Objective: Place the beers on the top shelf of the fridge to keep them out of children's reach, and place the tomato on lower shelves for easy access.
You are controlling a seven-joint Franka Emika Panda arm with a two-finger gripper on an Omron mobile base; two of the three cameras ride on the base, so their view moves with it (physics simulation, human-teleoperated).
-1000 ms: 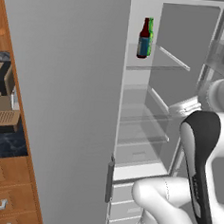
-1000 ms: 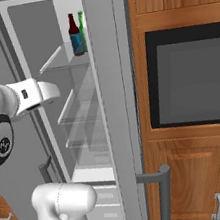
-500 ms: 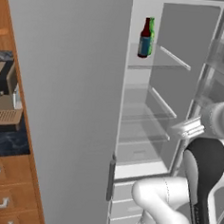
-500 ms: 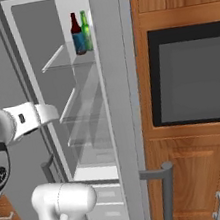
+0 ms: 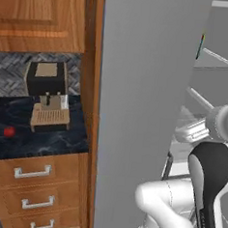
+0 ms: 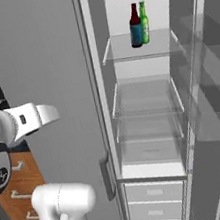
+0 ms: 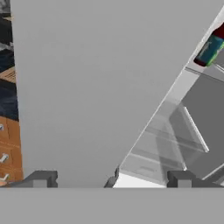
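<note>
Standing side by side on the top shelf (image 6: 138, 51) of the open fridge (image 6: 46, 51): two beers, the brown bottle (image 6: 135, 25) with its red cap and blue label just left of the green bottle (image 6: 143, 22), both upright and close enough to seem touching. Below them, further glass lower shelves (image 6: 144, 105), bare as far as can be seen, then pale drawers (image 6: 155, 192) at the bottom. Seen again in the hand view as a tilted scene, with the brown bottle's blue label (image 7: 210, 50) near the upper right corner and the fridge's grey side taking up most of the picture.

Resting on the dark desk (image 5: 36, 139) to the left of the fridge: the tomato (image 5: 8, 132), small and red, well apart from the bottles and outside the fridge. Near it, a black coffee machine (image 5: 45, 95) with a tan top, farther back on the same desk. Under the desk, wooden drawers (image 5: 32, 187) with pale handles.

Hanging in front of the fridge's grey side: the gripper (image 7: 109, 178), jaws spread wide, nothing between them, touching nothing.
</note>
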